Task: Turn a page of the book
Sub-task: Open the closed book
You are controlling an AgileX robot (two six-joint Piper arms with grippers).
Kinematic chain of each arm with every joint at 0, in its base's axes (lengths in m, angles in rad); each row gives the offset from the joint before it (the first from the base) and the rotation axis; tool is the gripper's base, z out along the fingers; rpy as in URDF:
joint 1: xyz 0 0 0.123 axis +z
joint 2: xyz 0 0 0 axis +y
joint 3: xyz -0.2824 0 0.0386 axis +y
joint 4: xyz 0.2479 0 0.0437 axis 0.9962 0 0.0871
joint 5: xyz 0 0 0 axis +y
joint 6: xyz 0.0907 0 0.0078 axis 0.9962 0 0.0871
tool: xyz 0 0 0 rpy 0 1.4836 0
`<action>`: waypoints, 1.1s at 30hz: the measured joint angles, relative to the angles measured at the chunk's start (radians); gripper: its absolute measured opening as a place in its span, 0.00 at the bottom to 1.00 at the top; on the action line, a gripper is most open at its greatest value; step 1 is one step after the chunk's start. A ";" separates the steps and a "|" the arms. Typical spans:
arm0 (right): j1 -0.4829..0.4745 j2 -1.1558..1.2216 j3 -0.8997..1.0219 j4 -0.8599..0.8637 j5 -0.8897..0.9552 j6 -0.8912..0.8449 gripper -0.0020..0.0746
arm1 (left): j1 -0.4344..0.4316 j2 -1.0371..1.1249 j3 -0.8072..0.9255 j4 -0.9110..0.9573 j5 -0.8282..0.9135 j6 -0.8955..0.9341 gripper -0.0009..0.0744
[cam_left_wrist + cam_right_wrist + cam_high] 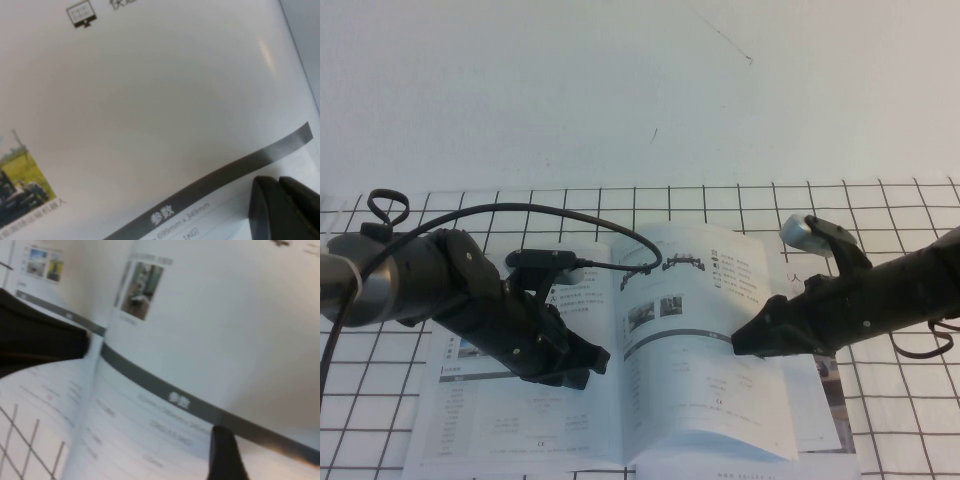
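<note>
Lying open on the gridded table (880, 210), the glossy white book (520, 400) has its page (710, 350) bowed between left gripper (582, 362), fingers together, and spread right gripper (745, 340).

I count one book (620, 400) lying open under my jaws, and one page (710, 340) of it lifted, curving up between my two grippers. There are two of those: my left gripper (582, 365) over the book's left-hand leaf, my right gripper (748, 340) at the raised page's outer edge. One gridded table (880, 210) lies beneath.
</note>
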 joint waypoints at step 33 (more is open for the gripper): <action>0.006 -0.047 -0.071 -0.476 -0.124 0.336 0.65 | 0.000 0.000 0.000 0.002 0.025 0.000 0.01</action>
